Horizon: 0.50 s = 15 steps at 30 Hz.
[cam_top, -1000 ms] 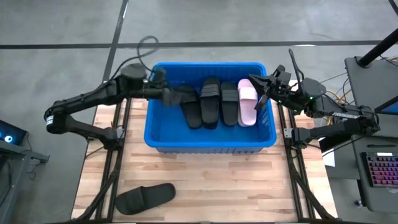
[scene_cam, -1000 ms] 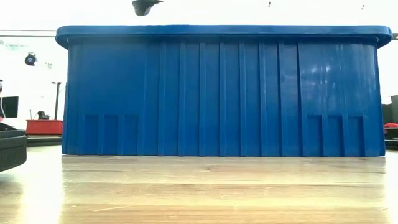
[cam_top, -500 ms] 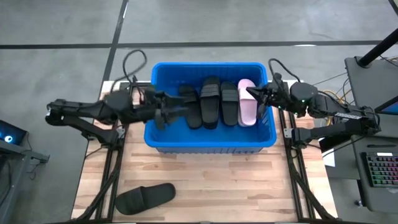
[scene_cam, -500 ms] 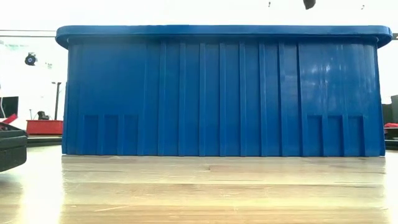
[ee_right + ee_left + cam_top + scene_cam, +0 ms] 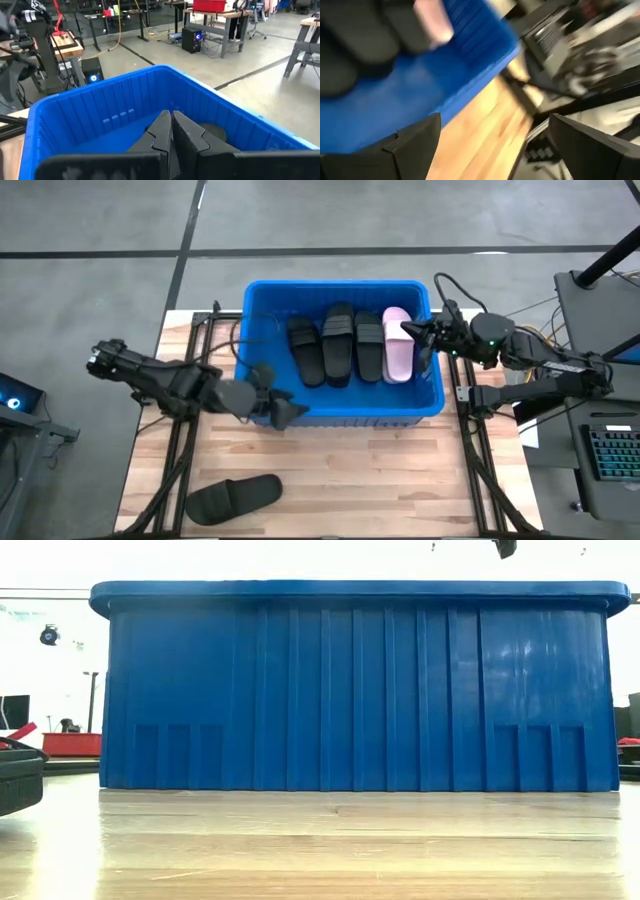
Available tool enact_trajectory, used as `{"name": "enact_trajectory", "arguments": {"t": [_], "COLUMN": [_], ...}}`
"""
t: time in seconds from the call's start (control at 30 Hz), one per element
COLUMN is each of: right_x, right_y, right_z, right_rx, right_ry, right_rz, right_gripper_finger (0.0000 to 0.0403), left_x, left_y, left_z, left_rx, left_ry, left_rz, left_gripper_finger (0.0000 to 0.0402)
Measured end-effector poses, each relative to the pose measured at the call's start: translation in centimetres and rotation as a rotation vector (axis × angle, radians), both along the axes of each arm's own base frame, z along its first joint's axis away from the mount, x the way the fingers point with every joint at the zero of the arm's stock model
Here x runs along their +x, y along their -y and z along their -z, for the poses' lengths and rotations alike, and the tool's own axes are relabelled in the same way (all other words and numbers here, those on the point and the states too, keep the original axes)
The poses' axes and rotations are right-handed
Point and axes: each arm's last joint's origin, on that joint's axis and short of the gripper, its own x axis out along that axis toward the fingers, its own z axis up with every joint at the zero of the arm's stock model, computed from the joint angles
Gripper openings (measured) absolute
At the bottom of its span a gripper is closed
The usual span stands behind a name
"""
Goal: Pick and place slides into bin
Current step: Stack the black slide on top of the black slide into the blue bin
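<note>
Left tool (image 5: 278, 406) spread at bin (image 5: 262, 338) front-left rim; right tool (image 5: 409, 331) pressed together above right rim.

The bin (image 5: 262, 385) is bright blue, its outer walls ribbed with upright ridges in the low view. Just in front of the right gripper (image 5: 408, 330), which is black like its arm, lies a pale pink slide (image 5: 397, 345); beyond it are three matte black slides (image 5: 336, 345) in a row. The left gripper (image 5: 283, 409) is dark grey to black, over the bin's blue near rim. Well in front of it a fourth black slide (image 5: 233, 498) lies on the pale wood table (image 5: 400, 480), whose planks show light grain stripes.
</note>
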Motion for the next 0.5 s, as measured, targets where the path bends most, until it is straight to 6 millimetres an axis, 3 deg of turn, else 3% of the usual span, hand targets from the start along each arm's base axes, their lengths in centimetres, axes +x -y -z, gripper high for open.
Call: {"name": "enact_trajectory", "arguments": {"t": [0.3,0.5], "right_x": [-0.6,-0.5], "right_y": [-0.1,0.0], "right_z": [-0.2,-0.1], "right_rx": [-0.017,-0.018], "right_ry": [-0.002,-0.003], "right_rz": [0.0,-0.001], "right_gripper_finger": [0.0009,0.0009], "left_x": [1.3,1.4], "left_y": [3.1,4.7], "left_z": [0.7,2.1], "left_rx": [-0.098,-0.17], "left_ry": [-0.304,-0.675], "left_rz": [0.07,0.067], "left_gripper_finger": [0.0354,0.0354]}}
